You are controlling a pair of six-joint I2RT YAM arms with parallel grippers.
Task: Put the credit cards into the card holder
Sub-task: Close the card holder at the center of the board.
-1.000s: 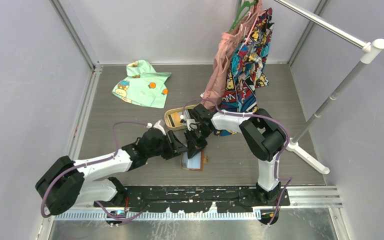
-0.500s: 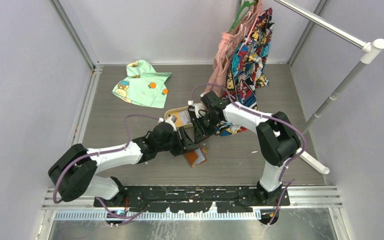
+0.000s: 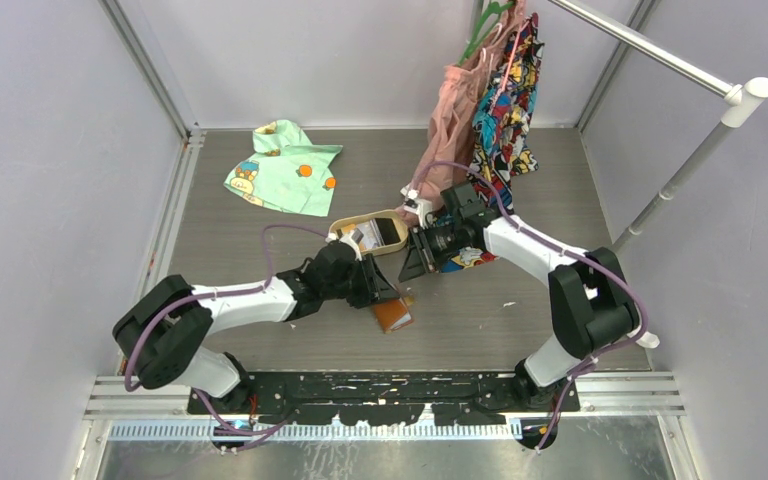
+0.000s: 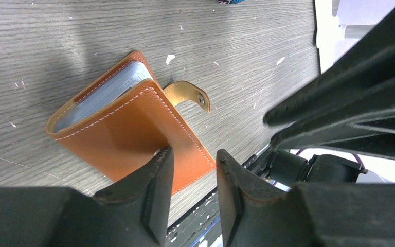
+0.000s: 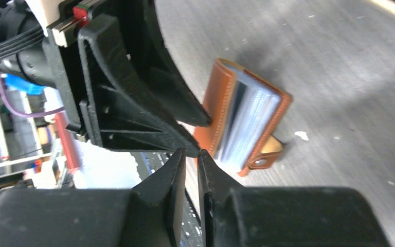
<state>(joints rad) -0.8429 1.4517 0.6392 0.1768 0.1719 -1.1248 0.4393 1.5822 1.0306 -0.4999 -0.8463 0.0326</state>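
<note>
The card holder (image 3: pixel 394 315), a brown leather wallet, lies folded on the table with its snap tab loose. It shows in the left wrist view (image 4: pixel 128 123) and the right wrist view (image 5: pixel 247 121), with pale blue sleeves inside. My left gripper (image 3: pixel 388 292) hovers at its edge, jaws slightly open and empty (image 4: pixel 193 152). My right gripper (image 3: pixel 407 268) is above and behind the wallet, fingers almost together with nothing between them (image 5: pixel 191 152). Credit cards (image 3: pixel 359 236) lie in the tan oval tray (image 3: pixel 345 229).
A green child's shirt (image 3: pixel 285 165) lies at the back left. Colourful clothes (image 3: pixel 485 120) hang from a white rack (image 3: pixel 660 200) at the right, close behind my right arm. The rack's foot (image 3: pixel 615 310) rests on the table.
The wallet, lying open with its blue inside up a second ago, is now folded cover-up. My right gripper has pulled back and to the right. My left arm has reached further right.
</note>
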